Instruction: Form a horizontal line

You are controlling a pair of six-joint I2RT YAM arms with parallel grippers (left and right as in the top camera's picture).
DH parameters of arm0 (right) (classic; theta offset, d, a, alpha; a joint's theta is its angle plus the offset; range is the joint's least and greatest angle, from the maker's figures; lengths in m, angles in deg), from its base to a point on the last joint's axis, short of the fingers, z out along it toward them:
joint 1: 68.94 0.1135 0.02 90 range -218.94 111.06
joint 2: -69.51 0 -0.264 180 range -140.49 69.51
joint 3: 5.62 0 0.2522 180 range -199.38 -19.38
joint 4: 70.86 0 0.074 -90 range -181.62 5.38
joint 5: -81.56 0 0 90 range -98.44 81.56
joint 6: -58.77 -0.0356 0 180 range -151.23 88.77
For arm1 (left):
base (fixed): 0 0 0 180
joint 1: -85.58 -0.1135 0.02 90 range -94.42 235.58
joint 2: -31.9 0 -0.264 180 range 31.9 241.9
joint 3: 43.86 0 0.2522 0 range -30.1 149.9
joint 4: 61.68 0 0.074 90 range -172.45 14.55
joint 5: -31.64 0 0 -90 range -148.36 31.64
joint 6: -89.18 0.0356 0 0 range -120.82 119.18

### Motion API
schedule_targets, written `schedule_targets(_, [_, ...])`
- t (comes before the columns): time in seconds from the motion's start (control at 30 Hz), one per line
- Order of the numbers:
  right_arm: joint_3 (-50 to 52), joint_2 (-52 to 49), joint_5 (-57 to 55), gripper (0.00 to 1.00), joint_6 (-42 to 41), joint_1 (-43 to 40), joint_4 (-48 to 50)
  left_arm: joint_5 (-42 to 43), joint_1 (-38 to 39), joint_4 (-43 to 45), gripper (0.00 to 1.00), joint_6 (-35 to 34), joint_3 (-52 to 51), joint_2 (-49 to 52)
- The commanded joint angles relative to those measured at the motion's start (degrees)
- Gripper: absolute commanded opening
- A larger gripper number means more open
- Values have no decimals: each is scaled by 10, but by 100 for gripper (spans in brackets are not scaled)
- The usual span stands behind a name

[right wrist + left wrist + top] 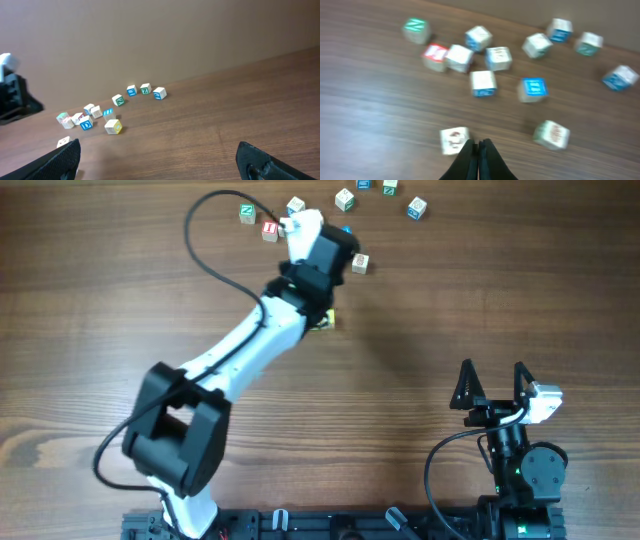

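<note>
Left pincer shut, empty, tips well above the desk, letter cubes scattered loose beyond, not yet in a line; right pincer wide open, empty, well apart.

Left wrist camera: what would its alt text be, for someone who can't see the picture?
The left gripper, its two dark fingers shut together, pokes up from the bottom edge toward about a dozen small letter cubes scattered on a brown wooden table. The picture is blurred; one cube with a reddish mark lies just left of the fingertips.
</note>
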Motion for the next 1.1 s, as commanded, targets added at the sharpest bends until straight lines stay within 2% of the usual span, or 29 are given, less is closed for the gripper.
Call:
schedule_targets(0.0, [0,4,7,100,10,-3,1,14,-48,-34,8,3,0,-19])
schedule_targets(0.23, [0,4,7,100,10,-3,1,163,-137,-76,9,3,0,-19])
schedule_targets(0.4, [0,4,7,100,10,-3,1,227,-205,-149,10,3,0,-19])
schedule_targets(0.47, [0,4,7,100,10,-3,1,232,-223,-190,15,3,0,-19])
schedule_targets(0.53, [0,4,7,100,10,-3,4,231,-234,-219,27,3,0,-19])
schedule_targets(0.63, [0,4,9,100,10,-3,1,231,-240,-245,37,28,0,-19])
schedule_targets(0.7, [0,4,10,100,9,-3,4,232,-239,-246,39,43,0,-19])
schedule_targets(0.8, [0,4,4,100,8,-3,7,280,-236,-243,41,71,0,-19])
schedule_targets(0.87, [0,4,-1,100,-29,-3,48,308,-233,-243,43,87,0,-19])
schedule_targets(0.9, [0,4,1,100,-107,-3,71,317,-230,-243,44,95,0,-19])
schedule_targets(0.97, [0,3,4,100,-205,-3,97,317,-228,-242,45,96,0,-19])
schedule_targets(1.07, [0,-16,40,100,-191,-3,151,317,-224,-235,45,95,0,-19])
